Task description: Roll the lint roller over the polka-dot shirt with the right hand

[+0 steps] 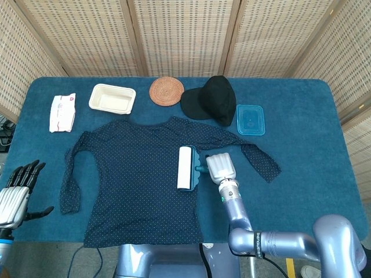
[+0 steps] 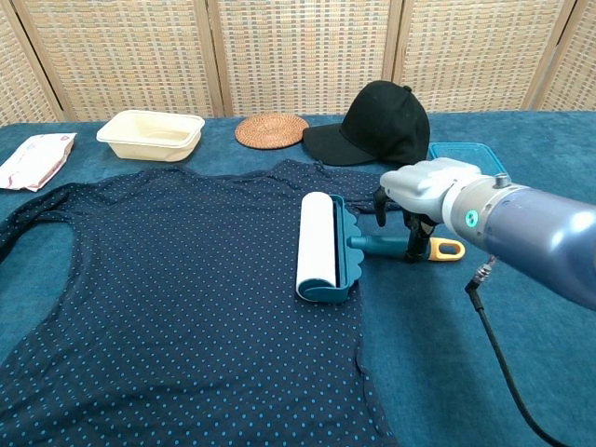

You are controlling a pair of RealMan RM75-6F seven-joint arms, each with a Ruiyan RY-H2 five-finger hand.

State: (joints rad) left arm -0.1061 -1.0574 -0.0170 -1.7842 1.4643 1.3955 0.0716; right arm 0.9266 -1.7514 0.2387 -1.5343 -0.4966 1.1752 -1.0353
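While the polka-dot shirt (image 1: 136,179) lies spread flat on the blue table (image 1: 301,168), the lint roller (image 2: 321,244) rests on its right side, white roll lying on the fabric, teal handle pointing toward the shirt's edge. Right hand (image 2: 414,200) sits over the handle, fingers wrapped down around it; roller is held. Left hand (image 1: 17,188) hovers at the table's near left corner, off the shirt, fingers apart and holding nothing. Along the far edge stand a wipes packet (image 1: 62,112), a cream tray (image 1: 112,98), a woven coaster (image 1: 166,91), a black cap (image 1: 211,99) and a blue lid (image 1: 250,119)
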